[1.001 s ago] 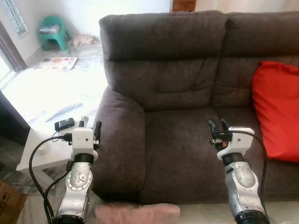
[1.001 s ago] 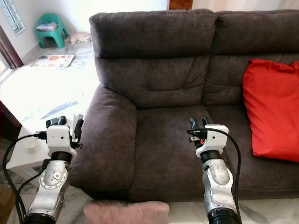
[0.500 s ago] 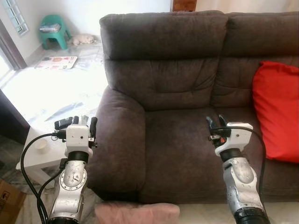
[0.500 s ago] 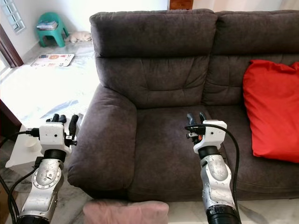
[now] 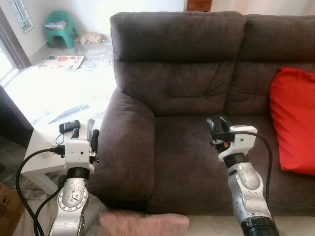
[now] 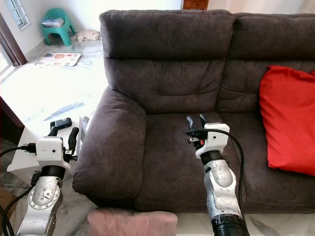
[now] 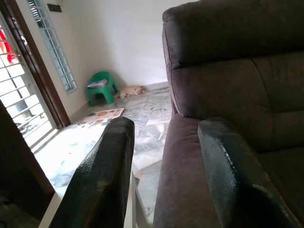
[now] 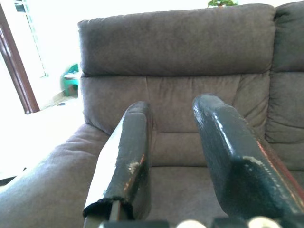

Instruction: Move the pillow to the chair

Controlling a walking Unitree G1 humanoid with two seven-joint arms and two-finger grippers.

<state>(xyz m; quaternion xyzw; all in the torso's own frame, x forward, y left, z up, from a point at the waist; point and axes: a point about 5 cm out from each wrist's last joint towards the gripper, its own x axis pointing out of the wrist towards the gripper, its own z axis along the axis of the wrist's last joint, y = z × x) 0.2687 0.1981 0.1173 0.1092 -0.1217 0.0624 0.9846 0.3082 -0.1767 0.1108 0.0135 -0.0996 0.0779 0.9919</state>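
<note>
One dark grey sofa (image 5: 197, 98) is shown, with two back cushions visible and one padded armrest (image 5: 125, 142) at its left end. One red pillow (image 5: 294, 123) is seen on the right-hand seat. One pink cushion-like object (image 5: 145, 223) is partly visible at the lower edge of the head views; what it is cannot be told. Two robot arms are counted, each ending in one gripper of two black fingers: the left gripper (image 5: 82, 136) and the right gripper (image 5: 219, 125), both with fingers parted. One white side table (image 5: 37, 160) carries one small black object (image 5: 69, 126). One green stool (image 5: 60, 30) and one flat printed mat (image 5: 61, 61) are shown on the floor.
</note>
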